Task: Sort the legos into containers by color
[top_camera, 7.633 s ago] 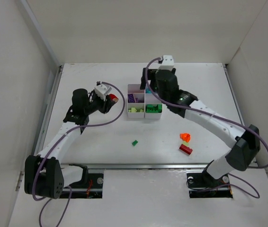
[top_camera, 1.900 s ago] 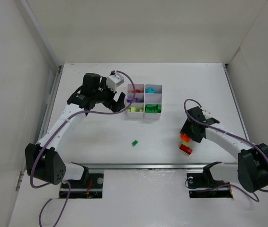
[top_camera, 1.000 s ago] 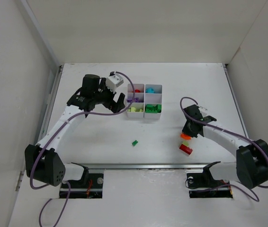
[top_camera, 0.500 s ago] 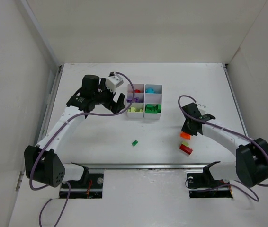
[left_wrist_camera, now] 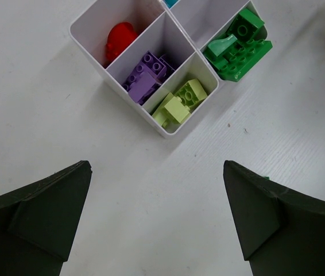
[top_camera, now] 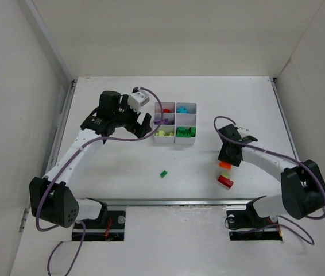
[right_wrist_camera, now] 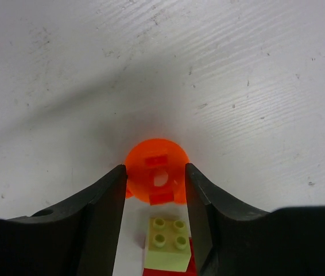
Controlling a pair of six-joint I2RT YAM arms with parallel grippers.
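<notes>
Now, orange lego point(right_wrist_camera: 157, 178) between right fingers point(right_wrist_camera: 99, 218).

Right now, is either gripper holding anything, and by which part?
Left gripper: nothing, open. Right gripper: fingers flank the round orange lego at opposite edges; whether they grip cannot be told.

Left claw point(left_wrist_camera: 157, 168) spread wide; tray point(left_wrist_camera: 163, 131) ahead (bricks point(left_wrist_camera: 145, 77) inside: red, purple, yellow-green, green).
</notes>
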